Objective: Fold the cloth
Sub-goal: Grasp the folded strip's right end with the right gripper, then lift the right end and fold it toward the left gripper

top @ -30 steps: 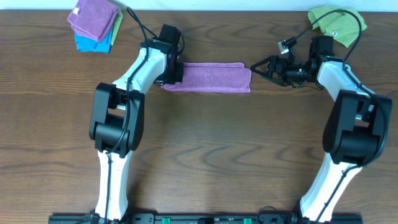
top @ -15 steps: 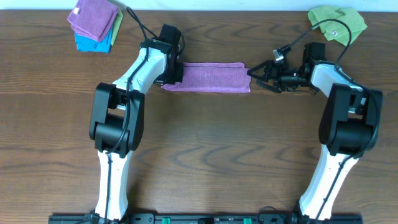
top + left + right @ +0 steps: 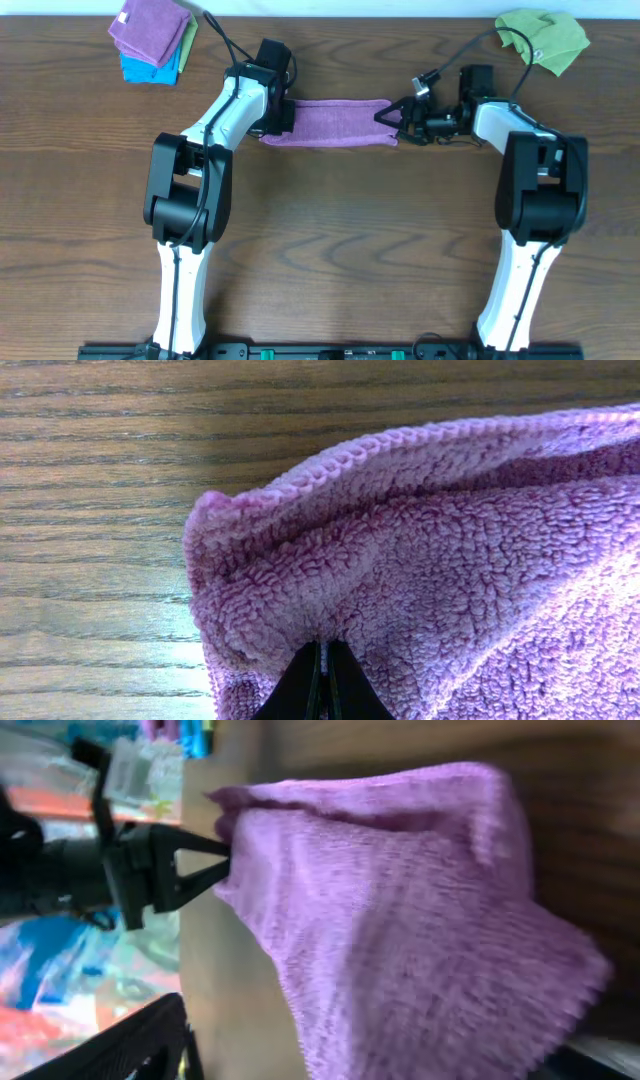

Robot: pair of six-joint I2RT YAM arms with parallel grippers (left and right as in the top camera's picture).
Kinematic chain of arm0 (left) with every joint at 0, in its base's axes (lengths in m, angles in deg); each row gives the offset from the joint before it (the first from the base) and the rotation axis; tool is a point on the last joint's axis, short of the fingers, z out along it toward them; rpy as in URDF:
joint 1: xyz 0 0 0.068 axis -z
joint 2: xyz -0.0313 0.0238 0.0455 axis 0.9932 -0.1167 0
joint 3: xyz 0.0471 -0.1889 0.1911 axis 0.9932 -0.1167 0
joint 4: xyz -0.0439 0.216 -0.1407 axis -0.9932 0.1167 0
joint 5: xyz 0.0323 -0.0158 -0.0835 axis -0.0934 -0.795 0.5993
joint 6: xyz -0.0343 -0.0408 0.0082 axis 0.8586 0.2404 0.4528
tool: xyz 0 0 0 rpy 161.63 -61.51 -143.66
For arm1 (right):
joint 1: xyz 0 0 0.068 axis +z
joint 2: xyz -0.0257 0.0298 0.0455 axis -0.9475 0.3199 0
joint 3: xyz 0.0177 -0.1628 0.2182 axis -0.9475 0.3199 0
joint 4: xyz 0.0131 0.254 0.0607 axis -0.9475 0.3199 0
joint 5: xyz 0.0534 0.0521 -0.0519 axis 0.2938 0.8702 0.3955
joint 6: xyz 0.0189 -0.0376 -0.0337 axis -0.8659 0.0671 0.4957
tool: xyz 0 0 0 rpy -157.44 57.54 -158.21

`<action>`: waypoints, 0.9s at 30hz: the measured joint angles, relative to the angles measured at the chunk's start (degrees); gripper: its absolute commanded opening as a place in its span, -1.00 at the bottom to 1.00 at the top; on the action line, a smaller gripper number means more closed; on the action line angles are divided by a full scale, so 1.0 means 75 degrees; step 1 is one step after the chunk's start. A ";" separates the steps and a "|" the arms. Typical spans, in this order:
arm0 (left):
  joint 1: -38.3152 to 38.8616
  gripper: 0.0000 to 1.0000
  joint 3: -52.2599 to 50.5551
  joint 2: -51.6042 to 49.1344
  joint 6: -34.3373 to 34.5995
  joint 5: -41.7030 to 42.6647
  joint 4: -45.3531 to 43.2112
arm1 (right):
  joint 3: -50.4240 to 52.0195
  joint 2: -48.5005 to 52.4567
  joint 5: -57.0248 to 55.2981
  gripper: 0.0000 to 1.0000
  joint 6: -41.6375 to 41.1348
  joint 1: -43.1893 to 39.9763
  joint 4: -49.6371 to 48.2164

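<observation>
A purple cloth (image 3: 335,123), folded into a long strip, lies on the wooden table at the back centre. My left gripper (image 3: 283,115) is shut on its left end; in the left wrist view the closed fingertips (image 3: 322,652) pinch the fluffy cloth (image 3: 450,560). My right gripper (image 3: 390,118) is open at the cloth's right end, one finger on each side of it. In the right wrist view the cloth (image 3: 400,900) fills the space between the spread fingers (image 3: 380,1055), and the left gripper (image 3: 170,865) shows at its far end.
A stack of folded cloths, purple on green and blue (image 3: 150,38), sits at the back left. A crumpled green cloth (image 3: 545,38) lies at the back right, behind the right arm. The table's back edge runs just behind them.
My right gripper has moved left from beside the cloth until its open fingers straddle the cloth's right end. The left gripper and the cloth's left end have stayed put.
</observation>
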 measured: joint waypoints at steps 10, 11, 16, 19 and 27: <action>0.0000 -0.88 0.0000 0.0000 0.0000 0.0000 -0.0006 | -0.0254 0.0306 -0.0597 -0.97 -0.0542 0.0029 0.0198; 0.0000 -0.88 0.0000 0.0000 0.0000 -0.0003 -0.0003 | -0.0321 0.0309 -0.0618 -0.97 -0.0545 0.0029 0.0259; 0.0000 -0.88 0.0000 0.0000 0.0003 0.0000 -0.0012 | -0.1119 0.0277 -0.0662 -0.97 -0.0562 0.0076 0.0632; 0.0000 -0.88 0.0000 0.0000 0.0003 0.0000 -0.0012 | -0.1486 0.0201 -0.0764 -0.97 -0.0577 0.0189 0.0857; 0.0000 -0.88 0.0000 0.0000 0.0000 0.0026 -0.0017 | -0.2337 -0.0052 -0.1536 -0.97 -0.0367 0.0659 0.2110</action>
